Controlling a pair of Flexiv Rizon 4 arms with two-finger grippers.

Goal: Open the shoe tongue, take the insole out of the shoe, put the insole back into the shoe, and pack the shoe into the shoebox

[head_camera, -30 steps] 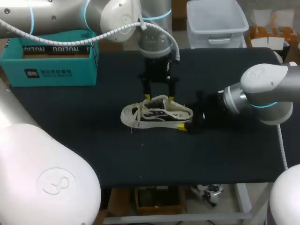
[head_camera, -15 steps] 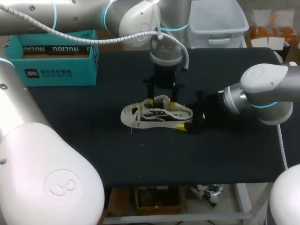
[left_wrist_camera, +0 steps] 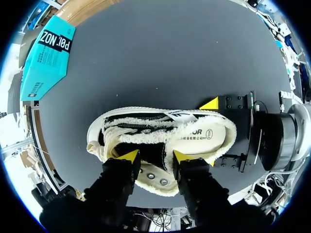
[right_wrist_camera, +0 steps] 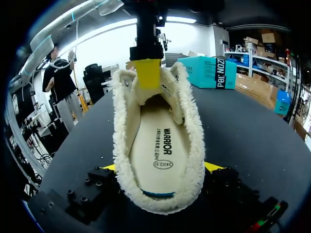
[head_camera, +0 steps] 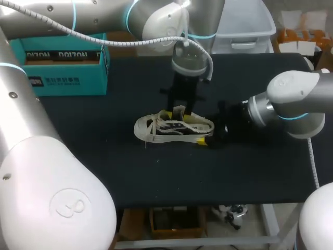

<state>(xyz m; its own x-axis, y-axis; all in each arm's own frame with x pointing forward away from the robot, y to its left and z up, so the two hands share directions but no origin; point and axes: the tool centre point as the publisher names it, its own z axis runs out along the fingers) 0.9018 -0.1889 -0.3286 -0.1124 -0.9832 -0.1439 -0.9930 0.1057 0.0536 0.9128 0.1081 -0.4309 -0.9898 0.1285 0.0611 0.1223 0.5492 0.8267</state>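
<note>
L fingers point(left_wrist_camera: 130, 156) sitting narrowly apart, straddling the sneaker point(left_wrist_camera: 194, 136) tongue point(left_wrist_camera: 154, 148); R fingers point(right_wrist_camera: 214, 166) clamping its heel point(right_wrist_camera: 158, 194) on blk desk point(head_camera: 104, 156).

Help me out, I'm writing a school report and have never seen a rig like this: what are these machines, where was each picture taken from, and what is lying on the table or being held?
These are two robot arms, each ending in a two-fingered gripper with yellow tips. The head view looks down from a fixed camera above and behind the robot. The two round pictures come from cameras on the arms' wrists. On the black table lie a fleecy shoe and, at the robot's far left, a teal shoebox. The right gripper clamps the shoe's heel from both sides. The left gripper is open, down over the middle of the shoe. The insole sits inside the shoe.
</note>
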